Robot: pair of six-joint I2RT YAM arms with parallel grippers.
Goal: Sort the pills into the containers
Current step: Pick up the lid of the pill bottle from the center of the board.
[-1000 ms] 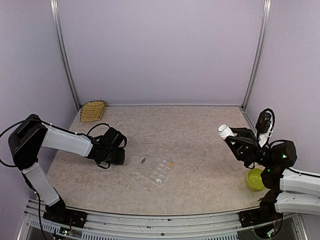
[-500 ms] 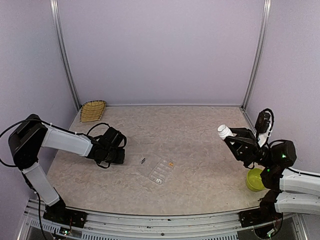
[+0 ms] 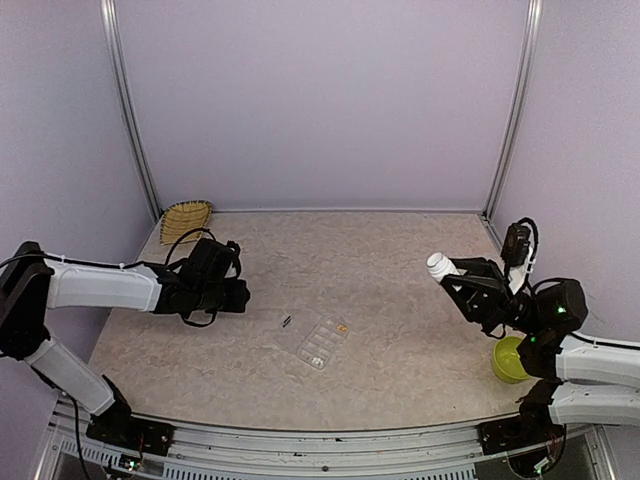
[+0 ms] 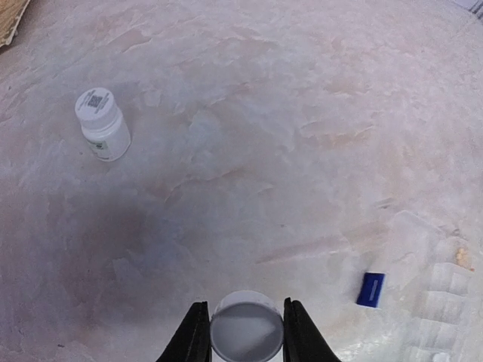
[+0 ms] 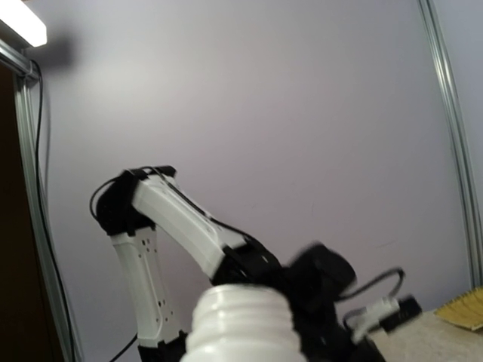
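Observation:
My left gripper [image 4: 246, 305] is shut on a round white bottle cap [image 4: 247, 333], held just above the table; from above it sits left of centre [image 3: 236, 295]. A small flat blue piece [image 4: 370, 289] lies to its right, seen as a dark speck [image 3: 287, 321] in the top view. Beside that piece lies the clear organizer box [image 3: 322, 340] with its small containers; an orange pill [image 3: 342, 327] rests in one far cell. My right gripper [image 3: 458, 282] is raised at the right, shut on an uncapped white bottle [image 3: 437, 265] whose threaded neck [image 5: 241, 320] fills the right wrist view.
A second white bottle [image 4: 103, 124], capped, stands upright on the table left of my left gripper. A yellow-green bowl [image 3: 510, 360] sits at the right near my right arm. A woven basket [image 3: 186, 220] lies in the far left corner.
The left jaws closed on the cap, and the left arm drew back and lifted slightly toward the far left. The right gripper with its bottle drifted a little left and down.

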